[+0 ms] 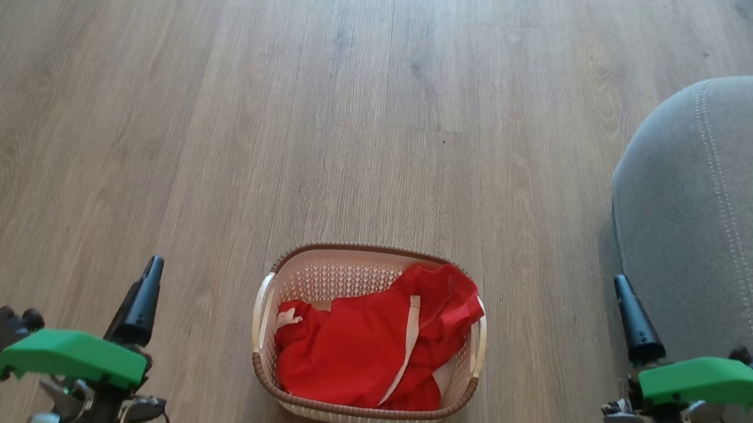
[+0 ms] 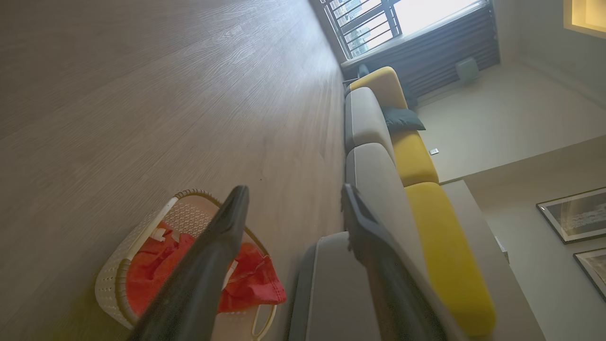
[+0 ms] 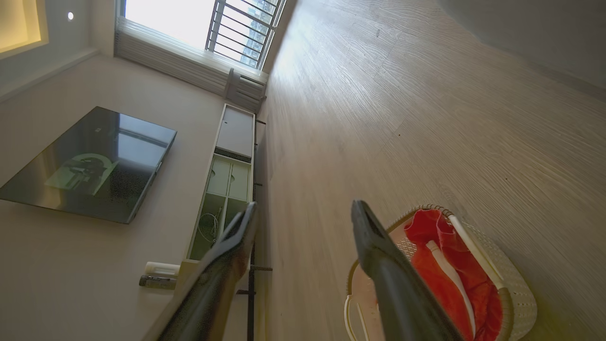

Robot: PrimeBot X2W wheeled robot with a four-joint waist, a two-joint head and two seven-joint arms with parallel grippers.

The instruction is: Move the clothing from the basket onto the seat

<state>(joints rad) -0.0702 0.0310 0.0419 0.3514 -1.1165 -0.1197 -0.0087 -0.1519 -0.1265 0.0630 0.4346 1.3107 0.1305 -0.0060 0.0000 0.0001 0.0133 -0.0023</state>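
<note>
On the floor (image 1: 216, 113) between left gripper (image 2: 294, 199) and right gripper (image 3: 304, 208), basket (image 1: 360, 405) holds the clothing (image 1: 359, 353), seat (image 1: 728, 212) close at right. Fingers (image 2: 208, 255) on both stand wide apart, empty, likely poised for a first grab.

I'm looking at red clothing (image 1: 367, 347) with white stripe trim, lying bunched inside the cream perforated basket (image 1: 332, 279) and spilling over its right rim. Basket is sitting upright on the floor (image 1: 220, 77) before me. Grey stitched seat (image 1: 728, 212) is standing right, apart.
</note>
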